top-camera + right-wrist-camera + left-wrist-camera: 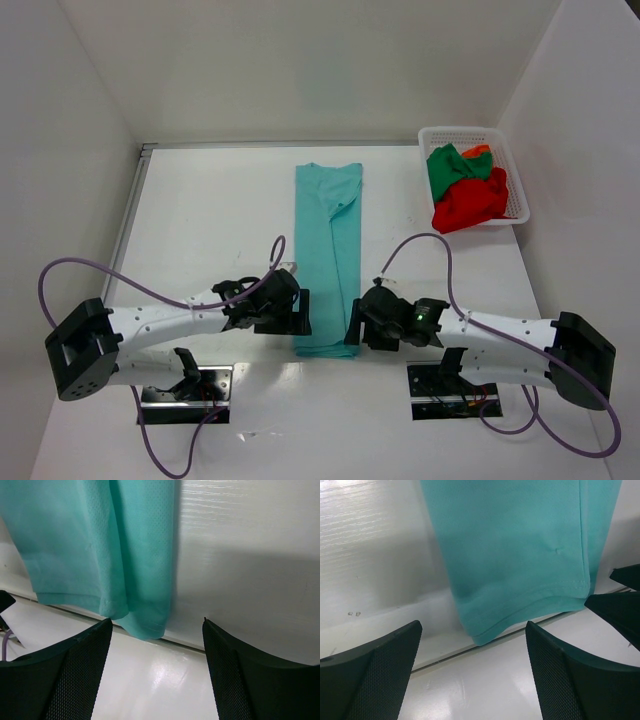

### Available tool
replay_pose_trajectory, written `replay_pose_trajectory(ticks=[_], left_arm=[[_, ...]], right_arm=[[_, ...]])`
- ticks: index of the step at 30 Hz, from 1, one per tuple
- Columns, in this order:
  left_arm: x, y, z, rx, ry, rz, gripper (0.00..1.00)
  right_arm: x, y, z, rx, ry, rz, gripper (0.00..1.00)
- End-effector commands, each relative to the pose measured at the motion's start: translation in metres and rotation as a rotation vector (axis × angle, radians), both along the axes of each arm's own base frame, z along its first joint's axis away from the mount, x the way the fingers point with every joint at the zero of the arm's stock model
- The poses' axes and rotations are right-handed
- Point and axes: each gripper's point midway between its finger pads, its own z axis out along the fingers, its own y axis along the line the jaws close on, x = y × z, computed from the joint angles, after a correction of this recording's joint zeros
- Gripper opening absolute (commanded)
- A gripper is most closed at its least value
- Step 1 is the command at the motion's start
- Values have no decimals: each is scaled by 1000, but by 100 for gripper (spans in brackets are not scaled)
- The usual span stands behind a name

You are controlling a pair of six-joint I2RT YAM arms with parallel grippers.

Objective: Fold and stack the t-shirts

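Teal shirt (pixel 328 255) is folded into a strip; crosswise fold judged pending. Left gripper (pixel 298 312) and right gripper (pixel 356 326), spread and empty, flank its near end. Both corners need pinching.

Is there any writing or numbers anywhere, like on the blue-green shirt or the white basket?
No readable text anywhere. The folded teal cloth t-shirt is plain, the white plastic lattice basket carries no label, and the red cloth shirt and dark green cloth shirt inside it show no print.

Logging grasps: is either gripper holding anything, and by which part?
Nothing: the left gripper and right gripper are open, flanking the near hem of the teal t-shirt.
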Motion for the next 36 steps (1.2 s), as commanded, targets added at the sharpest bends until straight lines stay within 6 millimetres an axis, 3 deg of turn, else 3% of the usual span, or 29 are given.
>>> replay_pose_trajectory(ticks=[1, 19, 26, 36], left_arm=[[-3, 0, 1, -5, 12, -19, 92], [-23, 7, -15, -8, 97, -25, 86], [-23, 6, -22, -4, 109, -29, 75], [-25, 7, -35, 24, 142, -2, 65]], right_arm=[[7, 7, 3, 32, -33, 2, 78], [-2, 6, -11, 79, 2, -16, 41], [-1, 8, -16, 78, 8, -24, 27], [0, 9, -17, 69, 12, -24, 21]])
